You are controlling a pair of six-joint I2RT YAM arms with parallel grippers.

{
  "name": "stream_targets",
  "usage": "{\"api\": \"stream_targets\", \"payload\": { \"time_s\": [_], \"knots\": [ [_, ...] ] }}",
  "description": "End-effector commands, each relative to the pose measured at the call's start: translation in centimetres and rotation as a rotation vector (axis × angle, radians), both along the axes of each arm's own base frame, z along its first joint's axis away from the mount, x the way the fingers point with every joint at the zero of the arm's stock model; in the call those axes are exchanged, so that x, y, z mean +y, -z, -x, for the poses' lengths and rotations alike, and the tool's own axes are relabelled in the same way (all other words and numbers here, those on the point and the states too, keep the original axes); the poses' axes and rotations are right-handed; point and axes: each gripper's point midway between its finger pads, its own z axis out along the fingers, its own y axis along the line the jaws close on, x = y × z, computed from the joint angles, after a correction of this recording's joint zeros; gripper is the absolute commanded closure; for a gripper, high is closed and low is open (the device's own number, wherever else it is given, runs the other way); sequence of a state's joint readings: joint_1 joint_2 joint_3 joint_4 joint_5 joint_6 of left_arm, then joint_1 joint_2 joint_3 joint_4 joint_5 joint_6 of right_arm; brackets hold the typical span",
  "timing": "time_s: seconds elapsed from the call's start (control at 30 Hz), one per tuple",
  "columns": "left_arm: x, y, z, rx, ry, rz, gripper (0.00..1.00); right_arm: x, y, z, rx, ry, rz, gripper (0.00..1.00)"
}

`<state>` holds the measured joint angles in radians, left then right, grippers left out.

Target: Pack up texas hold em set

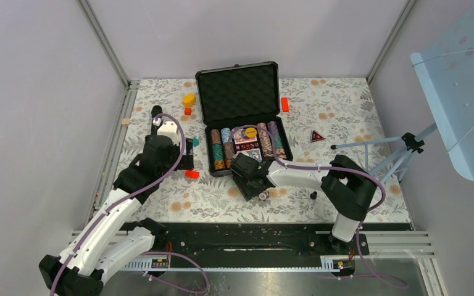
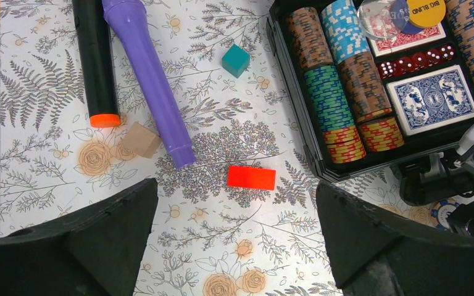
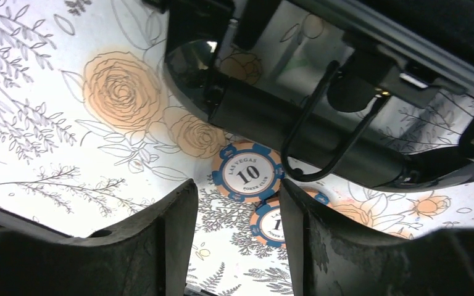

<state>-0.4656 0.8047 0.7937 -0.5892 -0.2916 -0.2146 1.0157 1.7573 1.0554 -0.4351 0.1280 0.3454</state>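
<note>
Chips (image 3: 247, 174) beside case (image 3: 253, 117), one half behind part-open right hand (image 3: 237, 203); left hand (image 2: 234, 197) wide apart.

floral table cover (image 2: 234, 259). purple cylinder (image 2: 150, 80) lying beside black cylinder (image 2: 95, 61) with orange end. tan block (image 2: 140, 139) near their ends. teal cube (image 2: 235, 60), red block (image 2: 251, 177) apart. yellow block (image 1: 189, 98), triangular marker (image 1: 316, 136), tripod (image 1: 382, 154) on far side.

case (image 1: 237, 92) — black | loose chips (image 3: 247, 172) — orange, blue-striped rim | table cover (image 1: 345, 123): grey-orange floral
</note>
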Motion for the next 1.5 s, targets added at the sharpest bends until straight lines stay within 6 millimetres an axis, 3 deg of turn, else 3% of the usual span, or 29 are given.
{"api": "stream_targets", "payload": {
  "time_s": [0.0,0.37,0.5,0.6,0.87,1.27,1.4,1.47],
  "knots": [
    [-0.4,-0.7,-0.5,-0.033,0.005,0.025,0.01,1.4,-0.4,0.9,0.021,-0.036,-0.014,0.42],
    [-0.4,-0.7,-0.5,-0.033,0.005,0.025,0.01,2.2,0.2,1.2,0.007,-0.062,0.027,0.44],
    [-0.4,-0.7,-0.5,-0.033,0.004,0.026,0.01,1.9,0.3,0.4,-0.021,-0.040,0.058,0.32],
    [-0.3,-0.7,-0.5,-0.035,0.003,0.025,0.01,1.5,0.6,0.0,-0.039,-0.020,0.091,0.30],
    [-0.4,-0.7,-0.5,-0.033,0.005,0.026,0.01,0.4,1.5,-0.5,-0.058,0.030,0.145,0.37],
    [-0.4,-0.6,-0.5,-0.030,0.007,0.025,0.01,0.9,2.0,0.9,0.010,0.026,0.095,0.47],
    [-0.5,-0.6,-0.5,-0.030,0.010,0.027,0.01,1.1,1.4,1.2,0.014,0.030,0.062,0.46],
    [-0.5,-0.6,-0.5,-0.029,0.011,0.026,0.01,0.8,1.1,0.9,-0.009,0.037,0.073,0.39]
  ]
}}
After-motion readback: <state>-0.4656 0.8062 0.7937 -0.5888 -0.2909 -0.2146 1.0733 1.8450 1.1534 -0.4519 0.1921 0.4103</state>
